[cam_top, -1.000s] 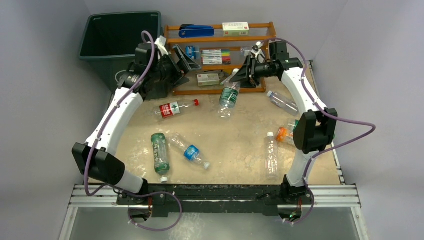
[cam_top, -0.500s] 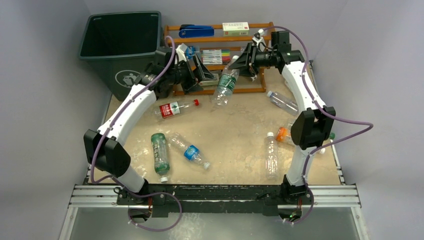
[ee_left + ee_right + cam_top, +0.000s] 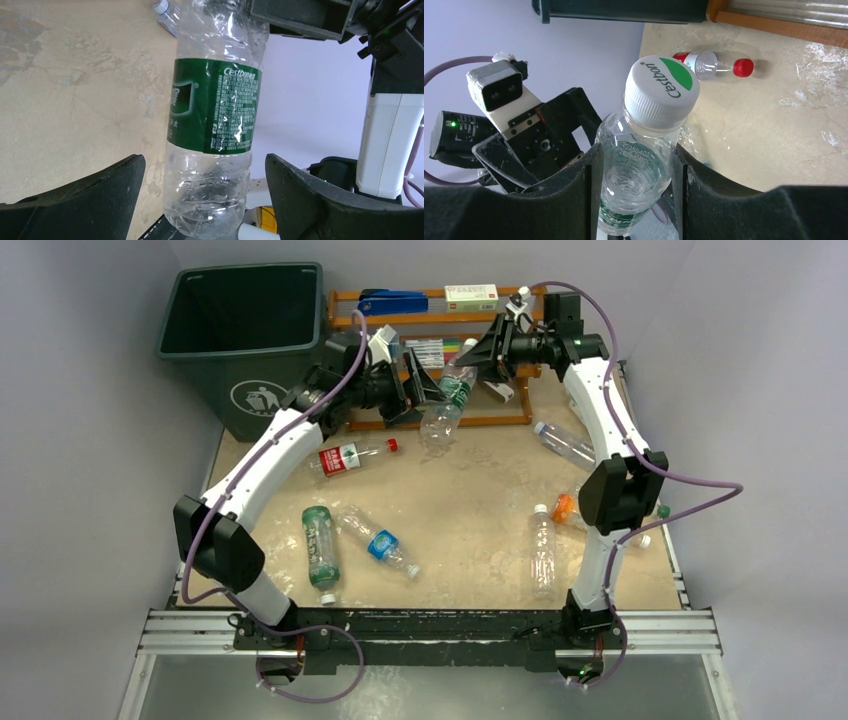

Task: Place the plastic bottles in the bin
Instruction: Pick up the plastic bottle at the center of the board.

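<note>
Right claw (image 3: 635, 167) clenched on green-label bottle (image 3: 215, 110) below cap. Left claw (image 3: 204, 187) released, straddling body. Looks empty, light, crushable: grip labelled midsection gently.

The left arm (image 3: 262, 455) and right arm (image 3: 600, 405) are wearing white shells between bulky black joint housings. Purple cables (image 3: 704, 512) are looping along both. Matte black fingers (image 3: 310, 200) are showing at the wrists. A green light (image 3: 452, 123) is glowing beside a grey-white camera box (image 3: 494, 87).
</note>
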You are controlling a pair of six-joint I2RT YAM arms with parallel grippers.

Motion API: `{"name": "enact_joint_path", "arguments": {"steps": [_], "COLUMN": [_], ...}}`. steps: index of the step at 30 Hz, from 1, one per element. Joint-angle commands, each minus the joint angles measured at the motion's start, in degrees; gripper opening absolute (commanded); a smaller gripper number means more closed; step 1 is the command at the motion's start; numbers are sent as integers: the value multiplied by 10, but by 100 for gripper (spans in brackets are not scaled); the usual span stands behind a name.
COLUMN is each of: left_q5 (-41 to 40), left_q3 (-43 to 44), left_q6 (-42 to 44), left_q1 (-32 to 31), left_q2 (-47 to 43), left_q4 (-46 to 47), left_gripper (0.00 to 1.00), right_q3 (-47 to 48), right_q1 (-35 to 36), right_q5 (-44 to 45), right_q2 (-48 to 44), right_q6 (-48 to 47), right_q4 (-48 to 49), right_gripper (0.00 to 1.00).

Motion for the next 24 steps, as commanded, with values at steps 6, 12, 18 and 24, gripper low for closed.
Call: {"name": "enact_joint_path", "arguments": {"steps": [6,12,18,24], "left_q5": [-10,-17,-8,8], "left_q3": [46,59,58,55], "left_q6": [37,56,54,22], "left_q1": [-33,-40,-40,-40], "left_q2": [10,16,19,23], "left_q4": [5,-19,-12,29], "left_gripper": [90,71,56,53], "right_q3": [5,-8,-25,-29], "right_q1": [1,2,2,2], "right_q5": [-13,-10,-9,-18], "right_q2": [-25,-32,-41,-43], "right_q6": [29,30,30,27], "right_q4": [45,49,54,50], "right_gripper": [46,47,53,71]}}
